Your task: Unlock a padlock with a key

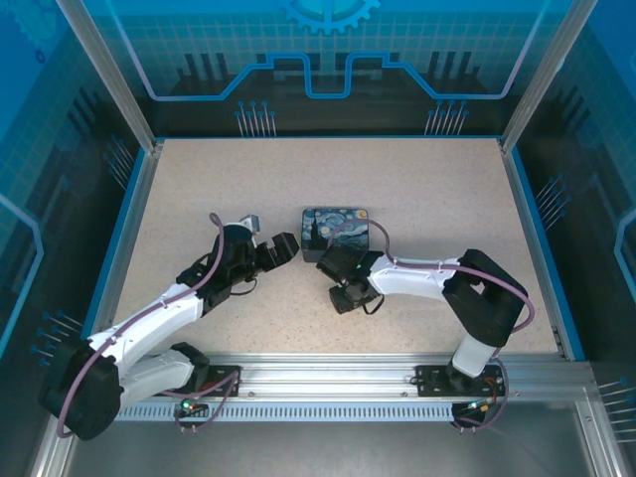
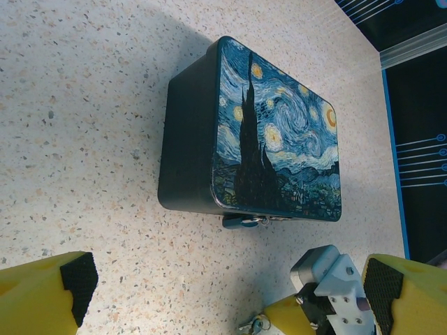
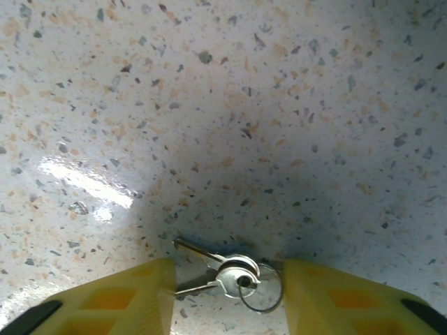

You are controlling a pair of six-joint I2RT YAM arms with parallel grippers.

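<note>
The closed box [image 2: 279,132] lies on the worktop [image 2: 84,139], with the padlock [image 2: 241,222] at its front edge. The left pincer [image 2: 230,286] is wide open and empty; the right pincer [image 3: 228,283], half open, flanks the key [image 3: 234,273].

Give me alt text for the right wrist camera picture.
Two small silver metal keys on a round wire ring lie on the speckled pale tabletop, between the two yellow fingers of the right gripper, whose jaws stand apart on either side.

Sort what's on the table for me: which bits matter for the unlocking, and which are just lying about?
For the job:
- padlock, at the front edge of the Starry Night box
- keys on their ring, between the fingers of the right gripper

Just lying about:
- nothing; the Starry Night box itself is part of the job
</note>
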